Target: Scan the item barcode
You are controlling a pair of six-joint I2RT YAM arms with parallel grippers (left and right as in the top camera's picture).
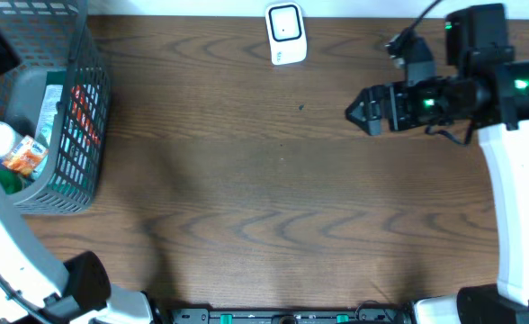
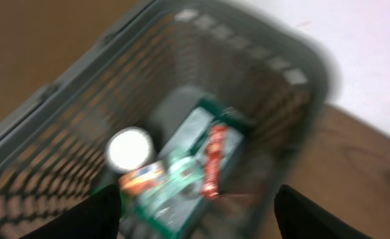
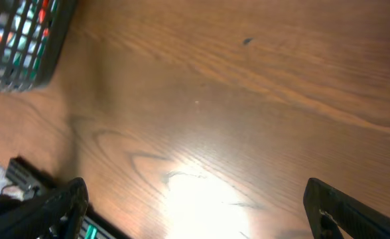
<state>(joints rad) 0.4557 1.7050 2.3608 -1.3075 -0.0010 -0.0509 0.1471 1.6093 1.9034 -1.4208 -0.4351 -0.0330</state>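
Wood-grain table [image 1: 273,180]; grey basket [image 1: 85,117] left, white scanner [image 1: 283,34] rear.

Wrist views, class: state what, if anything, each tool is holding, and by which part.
Nothing is held. The left tool hangs open over the basket; the right tool is open above the table.

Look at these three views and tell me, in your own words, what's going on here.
Two robot arms are set up to scan a barcode. The left gripper hovers open over the basket, which holds a white-capped bottle, a red packet and other goods; it grips nothing yet. The right gripper hangs open and empty above the table. The white scanner stands at the far edge, not yet used.
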